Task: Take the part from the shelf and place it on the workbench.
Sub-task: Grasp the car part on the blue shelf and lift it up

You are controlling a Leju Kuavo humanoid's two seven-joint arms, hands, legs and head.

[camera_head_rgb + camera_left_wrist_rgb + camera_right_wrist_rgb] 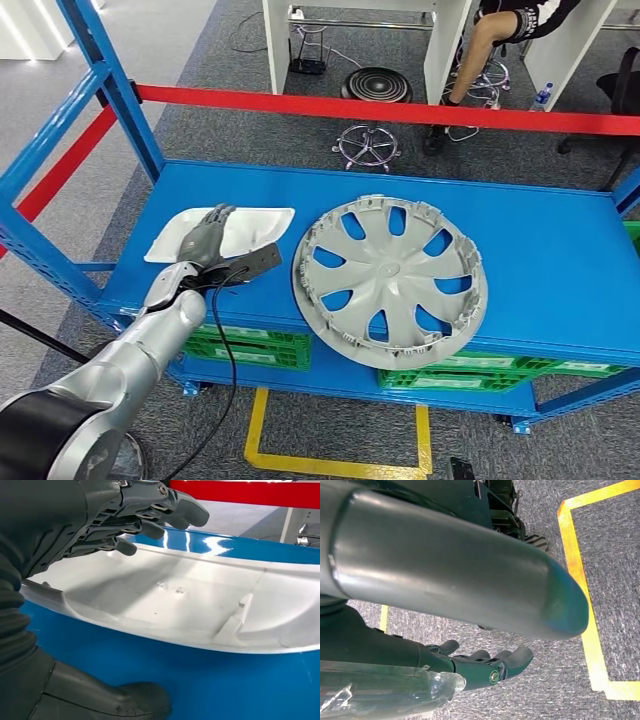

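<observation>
On the blue shelf [528, 260], toward its left end: white flat part [249, 228], lying flat, not yet lifted. Left robot hand [205, 238] over its near-left portion, fingers [151, 515] stretched out and apart above the surface, thumb low beside the near edge; contact impossible to tell. Nothing held. Likely step: closing on the rim, then lift and carry to the workbench, all still to do. Silver wheel cover [390, 278] just beside, to the right. Red rail [377, 108] across the back; front open. Right robot hand [490, 662] hanging over grey carpet, fingers loosely extended, holding nothing.
</observation>
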